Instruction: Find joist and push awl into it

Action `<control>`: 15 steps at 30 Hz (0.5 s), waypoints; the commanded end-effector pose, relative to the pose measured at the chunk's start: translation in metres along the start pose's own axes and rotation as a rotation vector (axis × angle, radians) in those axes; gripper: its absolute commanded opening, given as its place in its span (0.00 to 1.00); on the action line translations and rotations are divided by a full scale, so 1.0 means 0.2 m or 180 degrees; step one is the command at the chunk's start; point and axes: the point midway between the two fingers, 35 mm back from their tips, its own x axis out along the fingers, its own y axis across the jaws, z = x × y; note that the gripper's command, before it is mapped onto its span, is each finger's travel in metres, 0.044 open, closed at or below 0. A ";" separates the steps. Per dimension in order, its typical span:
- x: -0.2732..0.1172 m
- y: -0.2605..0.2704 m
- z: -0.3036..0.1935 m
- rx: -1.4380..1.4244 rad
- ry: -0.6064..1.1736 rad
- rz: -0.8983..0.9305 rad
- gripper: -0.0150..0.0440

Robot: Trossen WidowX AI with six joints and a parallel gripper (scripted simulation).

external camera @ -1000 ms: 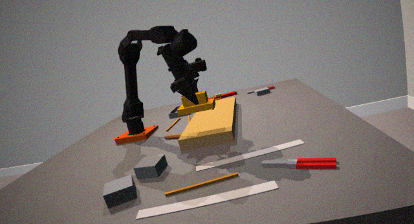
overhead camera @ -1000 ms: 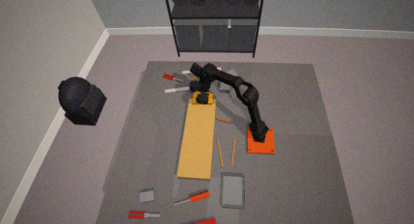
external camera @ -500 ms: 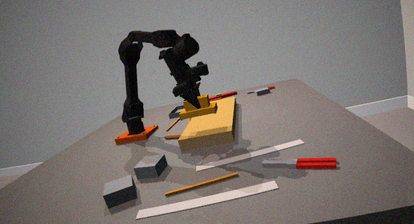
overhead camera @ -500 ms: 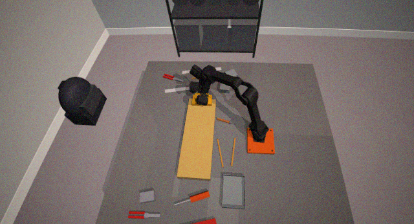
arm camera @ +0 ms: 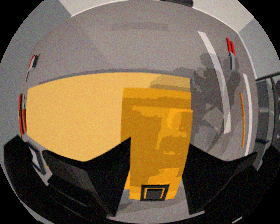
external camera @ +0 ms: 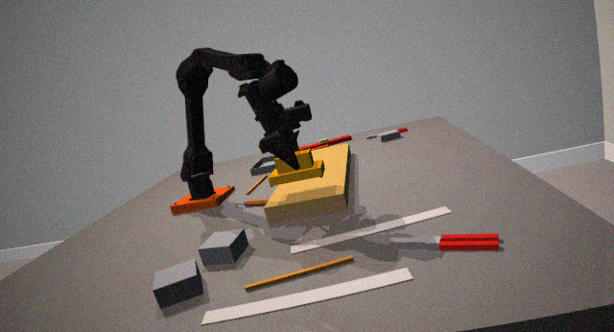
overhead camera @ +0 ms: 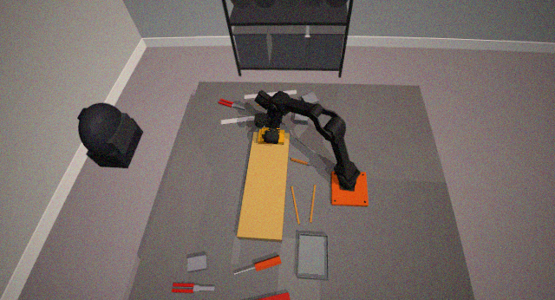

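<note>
My gripper (overhead camera: pixel 271 136) (external camera: pixel 294 165) (arm camera: pixel 155 142) is shut on the yellow stud finder (overhead camera: pixel 261 138) (external camera: pixel 314 171) (arm camera: pixel 156 115), whose small dark screen faces up between the fingers in the wrist view. The stud finder is over the back end of the tan floor panel (overhead camera: pixel 262 192) (external camera: pixel 337 161) (arm camera: pixel 73 115); whether it touches the panel is unclear. The awl (overhead camera: pixel 299 161) (external camera: pixel 255 202), with an orange-brown handle, lies beside the panel on the arm-base side. The grey tray (overhead camera: pixel 297 257) (external camera: pixel 254 171) holds nothing visible. No joist or hole shows.
Two thin orange sticks (overhead camera: pixel 295 205) (overhead camera: pixel 312 203) lie between panel and arm base (overhead camera: pixel 349 198). An orange-handled screwdriver (overhead camera: pixel 267 263) lies left of the tray. Behind the panel are white strips (external camera: pixel 312 296) (external camera: pixel 374 231), grey blocks (external camera: pixel 223 249) (external camera: pixel 178 284) and red-handled pliers (external camera: pixel 469 242).
</note>
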 end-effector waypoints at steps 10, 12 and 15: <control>0.09 0.00 -0.03 0.0013 -0.0011 -0.0016 0.25; 0.09 0.00 -0.03 0.0013 -0.0012 -0.0016 0.25; 0.10 0.00 -0.03 0.0013 -0.0012 -0.0016 0.25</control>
